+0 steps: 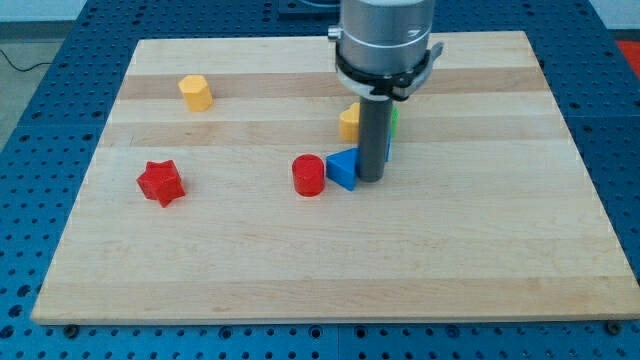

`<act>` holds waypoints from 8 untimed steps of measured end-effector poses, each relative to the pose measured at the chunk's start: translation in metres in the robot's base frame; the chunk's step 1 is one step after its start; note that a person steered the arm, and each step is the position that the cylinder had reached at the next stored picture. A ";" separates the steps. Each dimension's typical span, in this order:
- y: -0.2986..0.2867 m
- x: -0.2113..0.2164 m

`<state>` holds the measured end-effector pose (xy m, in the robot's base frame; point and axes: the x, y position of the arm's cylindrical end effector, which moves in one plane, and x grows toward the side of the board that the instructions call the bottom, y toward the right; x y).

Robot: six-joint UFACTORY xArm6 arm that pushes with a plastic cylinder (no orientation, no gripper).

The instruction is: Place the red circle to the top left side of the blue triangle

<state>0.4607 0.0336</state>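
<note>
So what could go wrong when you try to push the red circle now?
My tip sits just right of the blue triangle, which seems to touch the red circle on its left. Pushing left from here would probably shove both together. Going around behind, I might bump the yellow block and the partly hidden green block.

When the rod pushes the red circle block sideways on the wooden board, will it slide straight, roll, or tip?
The red circle block stands on its flat end and looks squat, so it probably slides rather than tips or rolls. Its round wall may make it slip off my tip if pushed off-centre. It sits close against the blue triangle block, so a push from the view's left would likely move both.
</note>
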 end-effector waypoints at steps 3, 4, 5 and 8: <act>-0.024 0.031; -0.056 0.029; -0.102 0.024; -0.123 -0.014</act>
<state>0.4463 -0.0893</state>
